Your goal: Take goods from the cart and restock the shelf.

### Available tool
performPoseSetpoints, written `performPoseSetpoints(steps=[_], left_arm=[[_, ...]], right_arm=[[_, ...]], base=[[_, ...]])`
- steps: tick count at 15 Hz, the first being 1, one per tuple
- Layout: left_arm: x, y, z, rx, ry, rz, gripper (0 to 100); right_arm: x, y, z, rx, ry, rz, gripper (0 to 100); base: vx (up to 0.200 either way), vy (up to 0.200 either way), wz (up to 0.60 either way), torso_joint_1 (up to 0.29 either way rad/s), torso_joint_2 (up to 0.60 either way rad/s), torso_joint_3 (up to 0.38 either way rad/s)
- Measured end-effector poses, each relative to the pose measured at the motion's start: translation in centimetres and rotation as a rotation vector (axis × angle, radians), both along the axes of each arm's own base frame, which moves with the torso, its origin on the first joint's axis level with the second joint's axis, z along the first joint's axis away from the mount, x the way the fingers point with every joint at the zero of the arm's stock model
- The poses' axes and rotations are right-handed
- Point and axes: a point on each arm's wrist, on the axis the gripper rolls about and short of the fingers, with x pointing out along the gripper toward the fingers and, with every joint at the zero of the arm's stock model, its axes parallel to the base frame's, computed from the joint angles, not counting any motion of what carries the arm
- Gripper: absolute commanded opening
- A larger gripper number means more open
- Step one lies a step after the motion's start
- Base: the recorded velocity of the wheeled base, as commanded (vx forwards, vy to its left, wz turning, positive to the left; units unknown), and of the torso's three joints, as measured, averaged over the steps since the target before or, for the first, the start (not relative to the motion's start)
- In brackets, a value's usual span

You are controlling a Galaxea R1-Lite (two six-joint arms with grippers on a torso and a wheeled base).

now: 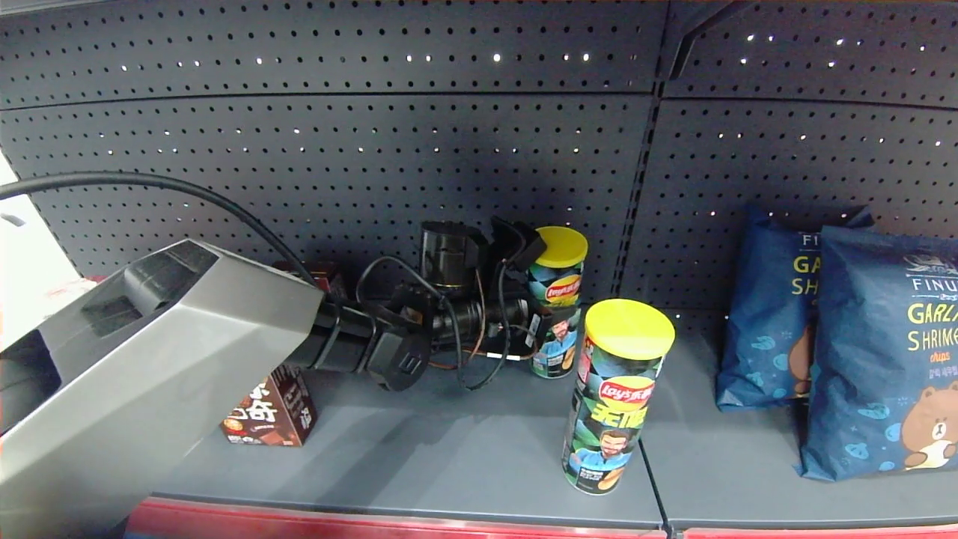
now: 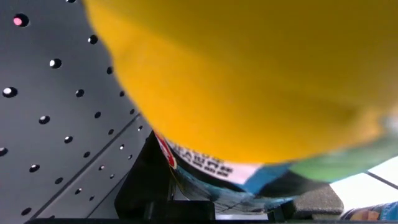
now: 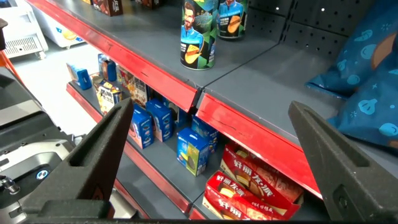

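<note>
Two tall chip cans with yellow lids stand on the grey shelf [image 1: 464, 457]. The rear can [image 1: 563, 288] stands by the pegboard back wall, and my left gripper [image 1: 540, 288] reaches in from the left and is beside its body. Its yellow lid [image 2: 249, 74] sits very close in the left wrist view, with a black finger [image 2: 146, 190] beside the can. The front can [image 1: 617, 397] stands free near the shelf's edge and is seen again in the right wrist view. My right gripper [image 3: 214, 180] hangs open in front of the shelf, holding nothing.
A brown chocolate box [image 1: 271, 412] stands on the shelf under the left arm. Two blue shrimp chip bags [image 1: 876, 352] lean at the right. The shelf has a red front edge [image 3: 249, 124]. Lower shelves hold blue boxes [image 3: 155, 121] and red packs [image 3: 249, 186].
</note>
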Motion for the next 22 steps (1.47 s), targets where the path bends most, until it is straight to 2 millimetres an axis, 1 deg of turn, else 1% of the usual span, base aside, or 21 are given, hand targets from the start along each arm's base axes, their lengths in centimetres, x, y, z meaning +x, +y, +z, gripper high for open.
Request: performPoseSetpoints(steps=[2, 4, 7, 8, 11, 13, 16, 22], left_arm=[[0.1, 0.0, -0.3, 0.031, -0.036, -0.002, 100], [0.2, 0.0, -0.5, 0.037, -0.036, -0.001, 100], [0.1, 0.0, -0.4, 0.038, -0.04, 0.01, 100], [0.1, 0.1, 0.0, 0.035, -0.046, 0.015, 100], [-0.7, 1.2, 2.5, 0.017, -0.074, 0.029, 100], [-1.9, 2.4, 3.7, 0.018, -0.072, 0.037, 100], [-5.0, 4.6, 4.7, 0.034, -0.049, 0.044, 100], [-10.8, 10.5, 7.6, 0.024, -0.065, 0.117, 100]], right_arm=[[0.0, 0.0, 0.0, 0.0, 0.0, 0.0, 100], [0.0, 0.0, 0.0, 0.0, 0.0, 0.0, 100], [0.0, 0.0, 0.0, 0.0, 0.0, 0.001, 100], [0.0, 0.0, 0.0, 0.0, 0.0, 0.0, 100], [0.0, 0.0, 0.0, 0.0, -0.001, 0.0, 100], [0.0, 0.0, 0.0, 0.001, 0.0, 0.0, 100], [0.0, 0.0, 0.0, 0.0, 0.0, 0.0, 100], [0.0, 0.0, 0.0, 0.001, 0.0, 0.0, 100]], base=[[0.0, 0.0, 0.0, 0.0, 0.0, 0.0], [0.0, 0.0, 0.0, 0.0, 0.0, 0.0], [0.0, 0.0, 0.0, 0.0, 0.0, 0.0], [0.0, 0.0, 0.0, 0.0, 0.0, 0.0], [0.0, 0.0, 0.0, 0.0, 0.0, 0.0], [0.0, 0.0, 0.0, 0.0, 0.0, 0.0], [0.0, 0.0, 0.0, 0.0, 0.0, 0.0], [0.0, 0.0, 0.0, 0.0, 0.0, 0.0]])
